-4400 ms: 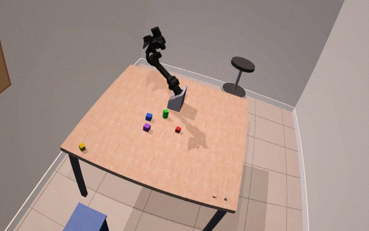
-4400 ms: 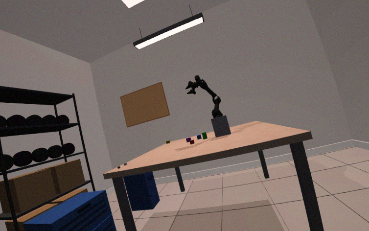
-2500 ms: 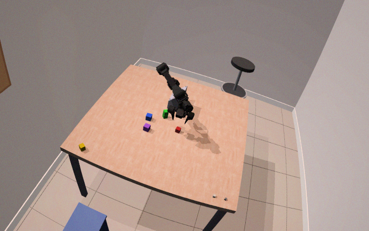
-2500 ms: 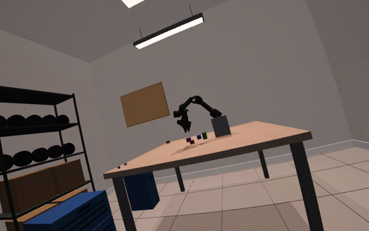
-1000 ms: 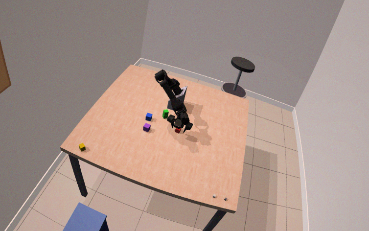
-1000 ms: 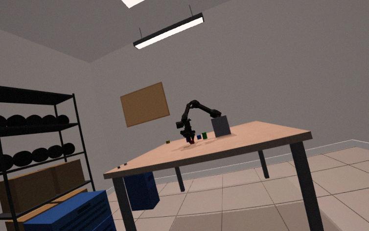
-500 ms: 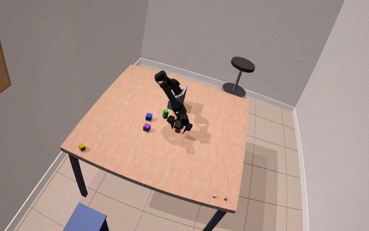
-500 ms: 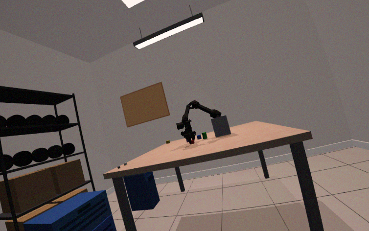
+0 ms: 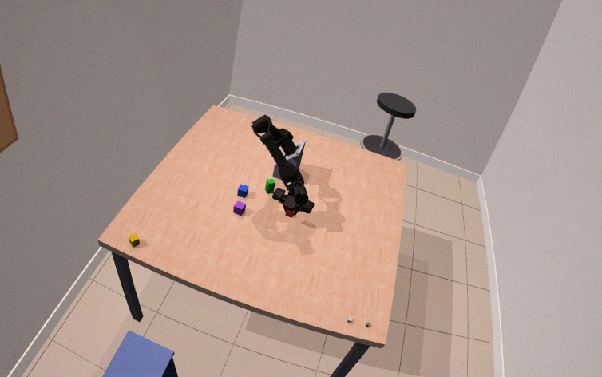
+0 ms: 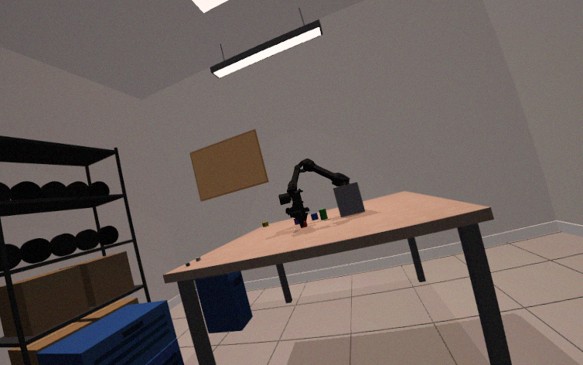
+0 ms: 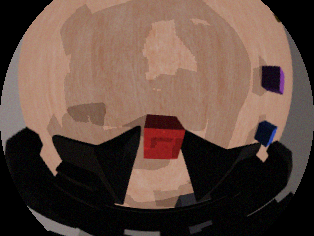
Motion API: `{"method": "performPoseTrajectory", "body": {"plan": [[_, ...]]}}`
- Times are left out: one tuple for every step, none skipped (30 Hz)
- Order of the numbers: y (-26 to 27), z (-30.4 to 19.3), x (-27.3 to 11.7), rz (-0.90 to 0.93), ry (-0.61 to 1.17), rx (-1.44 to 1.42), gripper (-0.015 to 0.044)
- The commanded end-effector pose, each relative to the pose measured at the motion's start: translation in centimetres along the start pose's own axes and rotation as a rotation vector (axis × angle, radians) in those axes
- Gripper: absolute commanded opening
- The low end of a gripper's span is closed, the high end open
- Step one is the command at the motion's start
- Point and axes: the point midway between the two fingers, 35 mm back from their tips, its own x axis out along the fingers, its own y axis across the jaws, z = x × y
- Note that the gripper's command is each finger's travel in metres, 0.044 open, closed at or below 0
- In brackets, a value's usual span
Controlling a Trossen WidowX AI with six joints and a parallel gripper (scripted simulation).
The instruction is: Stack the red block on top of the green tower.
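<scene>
Pincer (image 9: 291, 210) (image 10: 303, 223) (image 11: 160, 130) pointed down, partway closed, with one finger on each side of the red block (image 9: 290, 213) (image 10: 305, 223) (image 11: 163, 144). Very close to both side faces in the wrist view; cannot tell whether firmly clamped. Down at the tabletop (image 9: 213, 266) (image 10: 386, 215) (image 11: 100, 60), the red block, apart from the green tower (image 9: 270, 185) (image 10: 322, 214) and not stacked on it. Above the pincer, the black arm (image 9: 287, 170) (image 10: 328, 172), bent high at the elbow and reaching back to a grey pedestal (image 9: 278, 172) (image 10: 349, 199). Upright near the pincer and the pedestal, the green tower.

Farther along, beyond the tower in the top view, a blue block (image 9: 243, 190) (image 10: 314, 216) (image 11: 266, 133), with a purple block (image 9: 239, 208) (image 10: 296, 221) (image 11: 273, 79) near it, not touching. Well apart from these, close to a table corner, a yellow block (image 9: 134, 240) (image 10: 265, 223). At another corner, two tiny pieces, one pale (image 9: 349, 319) (image 10: 197, 259), one dark (image 9: 368, 324) (image 10: 187, 264). Past the table, a round black stool (image 9: 396, 105). On the wall, a brown board (image 10: 229, 165); overhead, a long lamp (image 10: 267, 52).
</scene>
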Motion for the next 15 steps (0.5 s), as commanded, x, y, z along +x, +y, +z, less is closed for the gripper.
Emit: {"method": "performPoseTrajectory", "body": {"plan": [[-0.1, -0.1, 0.0, -0.003, 0.001, -0.004, 0.0145], [-0.1, -0.1, 0.0, -0.003, 0.001, -0.004, 0.0138], [-0.1, -0.1, 0.0, -0.003, 0.001, -0.004, 0.0131], [-0.1, -0.1, 0.0, -0.003, 0.001, -0.004, 0.0125], [-0.1, -0.1, 0.0, -0.003, 0.001, -0.004, 0.0118], [-0.1, -0.1, 0.0, -0.003, 0.001, -0.004, 0.0111], [-0.1, -0.1, 0.0, -0.003, 0.001, -0.004, 0.0105], [-0.1, -0.1, -0.1, -0.003, 0.001, -0.004, 0.0078], [0.0, -0.1, -0.3, -0.003, 0.001, -0.004, 0.0052], [0.0, 0.0, -0.7, -0.002, 0.001, -0.004, 0.0026], [0.0, 0.0, -1.0, -0.002, 0.001, -0.004, 0.0000], [0.0, 0.0, -1.5, -0.002, 0.001, -0.004, 0.0000], [0.0, 0.0, -2.1, -0.001, 0.001, -0.004, 0.0000], [0.1, 0.0, -2.7, -0.001, 0.001, -0.004, 0.0000], [0.1, 0.0, -3.4, -0.001, 0.001, -0.004, 0.0000]]}}
